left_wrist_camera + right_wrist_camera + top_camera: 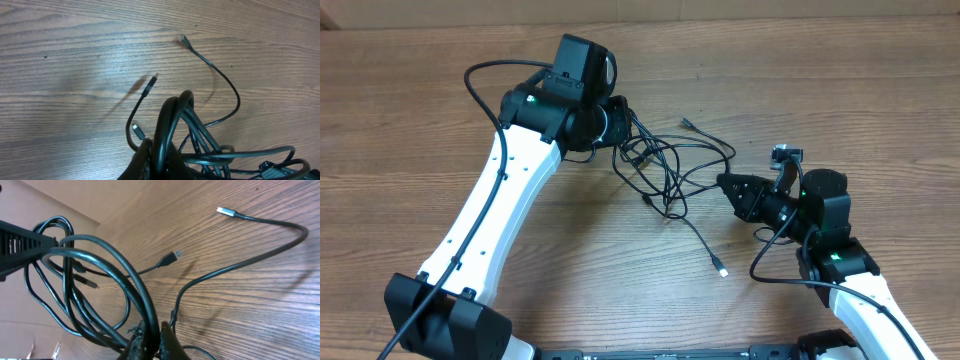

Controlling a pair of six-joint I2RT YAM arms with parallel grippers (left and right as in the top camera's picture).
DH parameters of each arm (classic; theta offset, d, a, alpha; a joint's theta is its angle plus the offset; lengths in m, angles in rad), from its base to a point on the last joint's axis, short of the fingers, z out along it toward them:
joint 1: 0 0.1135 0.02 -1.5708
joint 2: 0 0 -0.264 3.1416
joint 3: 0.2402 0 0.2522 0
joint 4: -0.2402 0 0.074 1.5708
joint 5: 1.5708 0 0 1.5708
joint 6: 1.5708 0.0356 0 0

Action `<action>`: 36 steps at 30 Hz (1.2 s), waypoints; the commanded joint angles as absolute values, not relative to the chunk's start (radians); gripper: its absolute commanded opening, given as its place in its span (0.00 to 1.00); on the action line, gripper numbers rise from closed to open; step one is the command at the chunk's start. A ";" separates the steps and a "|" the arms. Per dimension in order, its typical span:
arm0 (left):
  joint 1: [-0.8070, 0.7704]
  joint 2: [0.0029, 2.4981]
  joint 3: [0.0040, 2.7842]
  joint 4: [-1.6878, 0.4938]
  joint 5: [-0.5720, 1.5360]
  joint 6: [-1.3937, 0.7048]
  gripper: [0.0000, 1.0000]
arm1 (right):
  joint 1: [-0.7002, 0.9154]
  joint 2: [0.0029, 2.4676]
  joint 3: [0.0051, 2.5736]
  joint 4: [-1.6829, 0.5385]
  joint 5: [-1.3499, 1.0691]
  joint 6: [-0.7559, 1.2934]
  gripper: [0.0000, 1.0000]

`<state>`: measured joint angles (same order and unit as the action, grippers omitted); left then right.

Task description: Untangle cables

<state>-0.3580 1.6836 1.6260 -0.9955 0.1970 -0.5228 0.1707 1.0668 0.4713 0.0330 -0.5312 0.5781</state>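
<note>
The cables [665, 165] are thin black cords in a loose tangle at the table's middle, stretched between my two grippers. One strand trails toward the front and ends in a silvery plug [721, 270]. My left gripper [620, 125] is shut on a bunch of the cables at the tangle's left; the left wrist view shows the cords [172, 125] looping up from between its fingers [162, 160]. My right gripper [723, 183] is shut on the cables at the tangle's right; the right wrist view shows strands [135, 292] pinched between its fingers [155, 337].
The wooden table [840, 90] runs to a cardboard wall along the back edge. Loose plug ends lie on the wood, in the left wrist view [185, 40] and in the right wrist view [227, 212]. Thick black wires run along both arms.
</note>
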 commanded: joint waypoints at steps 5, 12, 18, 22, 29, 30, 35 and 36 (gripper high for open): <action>-0.340 1.679 1.646 -1.002 0.146 -0.557 0.04 | 0.162 1.057 0.479 0.028 -0.510 0.576 0.60; -0.340 1.679 1.646 -1.025 0.146 -0.533 0.04 | 0.162 1.057 0.479 0.046 -0.519 0.575 1.00; -0.352 1.679 1.647 -1.024 0.155 -0.254 0.04 | 0.162 1.057 0.479 0.122 -0.670 0.384 1.00; -0.375 1.679 1.646 -1.038 0.233 0.016 0.04 | 0.162 1.057 0.479 0.149 -0.803 0.181 1.00; -0.446 1.679 1.646 -1.043 0.341 0.236 0.04 | 0.162 1.056 0.479 0.149 -0.859 -0.084 1.00; -0.461 1.679 1.646 -1.044 0.341 0.265 0.04 | 0.162 1.057 0.479 0.149 -0.859 -0.105 1.00; -0.531 1.679 1.646 -1.042 0.341 0.379 0.05 | 0.162 1.057 0.479 0.149 -0.858 -0.141 0.96; -0.540 1.679 1.646 -1.040 0.341 0.387 0.05 | 0.162 1.057 0.479 0.149 -0.859 -0.141 0.95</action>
<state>-0.5125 1.6836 1.6260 -1.0439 0.3084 0.2680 0.1642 1.0668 0.4709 0.1413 -0.8417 -0.0784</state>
